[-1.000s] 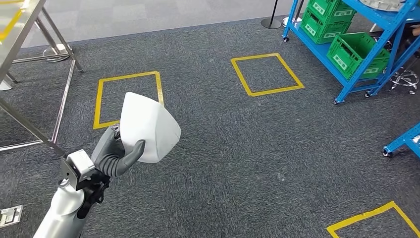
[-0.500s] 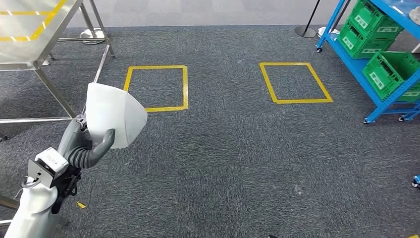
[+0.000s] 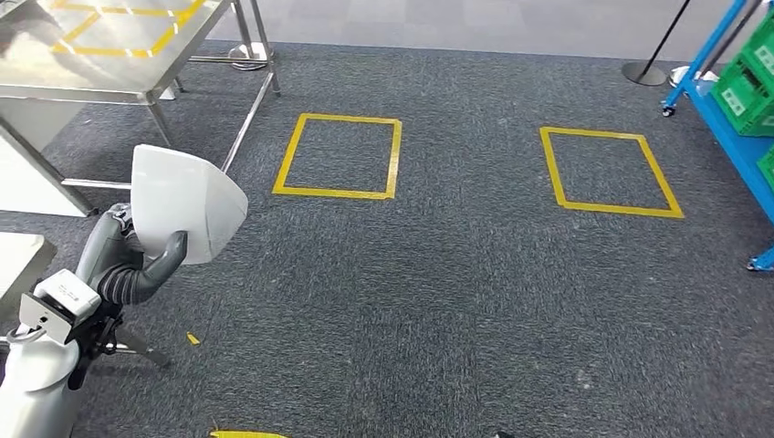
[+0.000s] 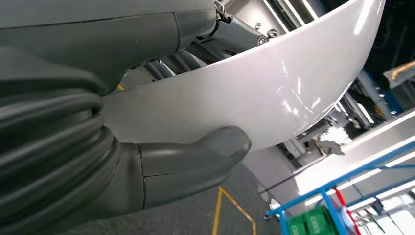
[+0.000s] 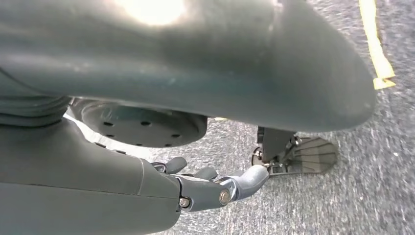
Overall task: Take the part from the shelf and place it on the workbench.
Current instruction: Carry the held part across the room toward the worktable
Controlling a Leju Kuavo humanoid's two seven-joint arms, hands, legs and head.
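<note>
Workbench (image 3: 109, 55) nearer now; left hand (image 3: 123, 265) fingers grip white part (image 3: 183, 205); right hand (image 5: 215, 188) empty.

Glossy white part (image 3: 187, 203) in the grey left hand (image 3: 128, 265) above dark grey speckled carpet (image 3: 438, 310) bearing yellow tape squares (image 3: 339, 155); beyond the part, silver steel workbench (image 3: 100, 55) with yellow lines; blue shelf (image 3: 730, 119) holding green crates (image 3: 750, 87).

Factory workshop floor — grey carpet (image 3: 456, 301), yellow taped squares (image 3: 338, 155), steel workbench (image 3: 119, 64), blue shelving (image 3: 730, 100)
</note>
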